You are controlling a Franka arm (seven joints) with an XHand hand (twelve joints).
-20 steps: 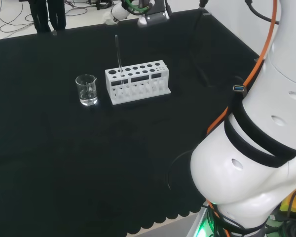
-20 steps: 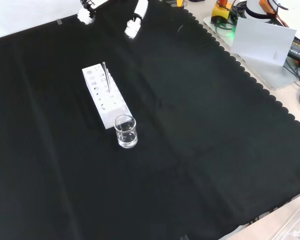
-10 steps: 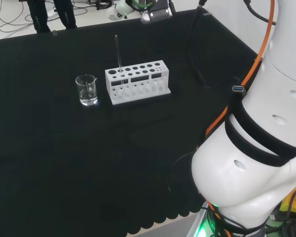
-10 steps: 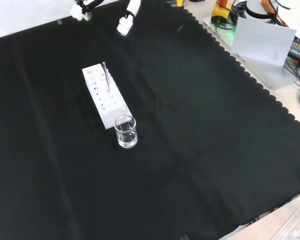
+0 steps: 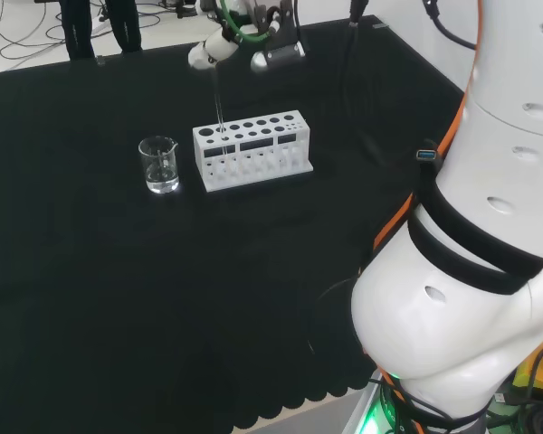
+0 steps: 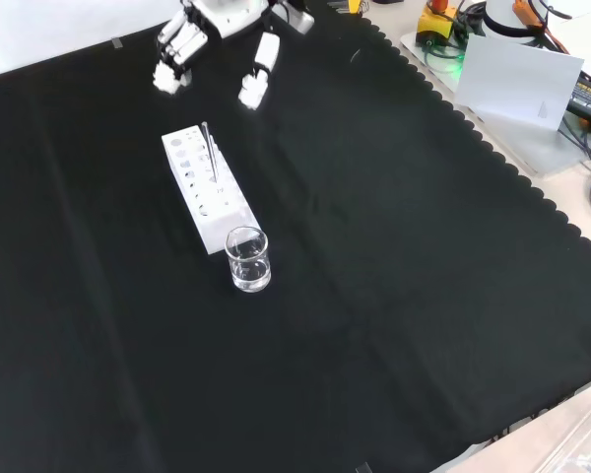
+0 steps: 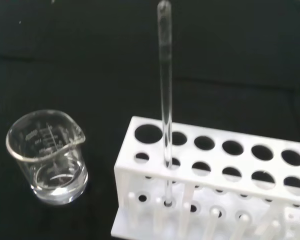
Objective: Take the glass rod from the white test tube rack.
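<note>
A clear glass rod stands nearly upright in a hole at one end of the white test tube rack. The hand hangs in the air beyond the rack, above and behind the rod's top in the head view. Its fingers and thumb are spread and fairly straight, with nothing between them. It touches neither the rod nor the rack.
A small clear glass beaker with a little clear liquid stands next to the rack's rod end. Black cloth covers the bench. Cables run across the floor beyond the bench.
The hand has come down and nearer to the rack and the rod's top. Rod, rack and beaker have not moved.
</note>
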